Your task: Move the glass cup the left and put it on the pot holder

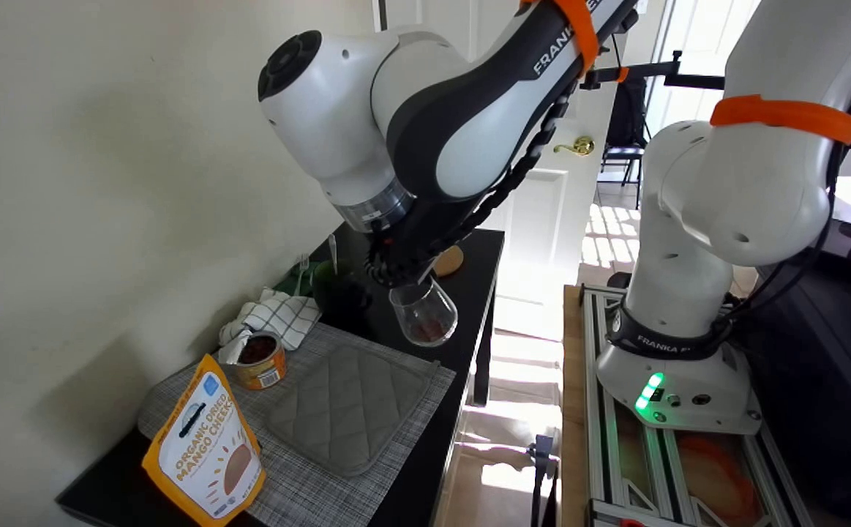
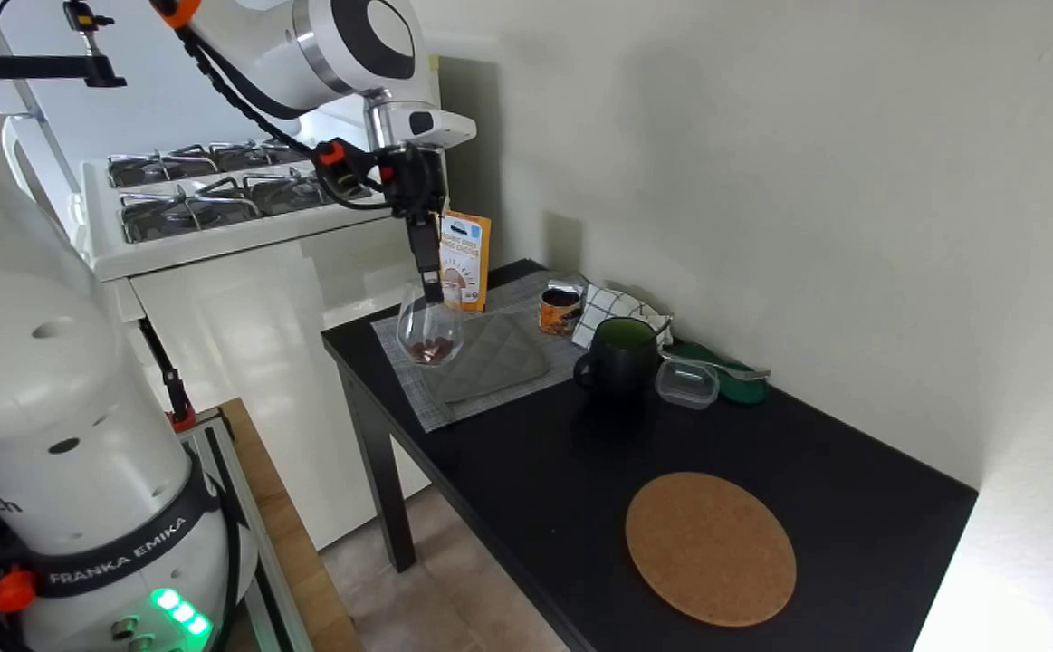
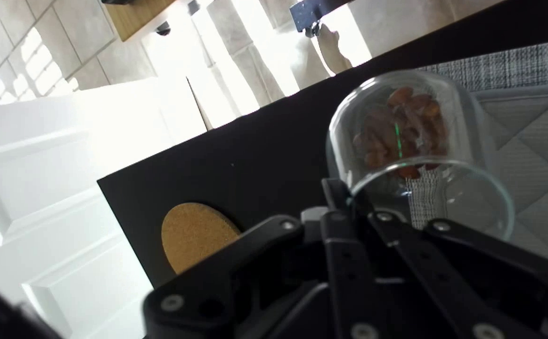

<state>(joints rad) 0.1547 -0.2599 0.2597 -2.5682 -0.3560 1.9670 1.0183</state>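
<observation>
- Black table (image 2: 535, 480) is running along a pale wall (image 2: 761, 199); grey pot holder (image 1: 350, 410) is lying flat on a woven placemat (image 1: 301, 490).
- My gripper (image 3: 349, 197) is pinching the glass cup (image 3: 420, 150) by one side of its rim; brown pieces (image 3: 408, 129) are sitting inside.
- Placing next, I'm judging: off-centre pinch could be letting it tilt, so I'm wanting slow moves, base centring over the pot holder, fingers (image 3: 334, 194) opening only once it's resting square.
- Cup is hanging below my fingers, body off to one side, near the pot holder and looking clear of the surface; exact height I'm not managing to tell.
</observation>
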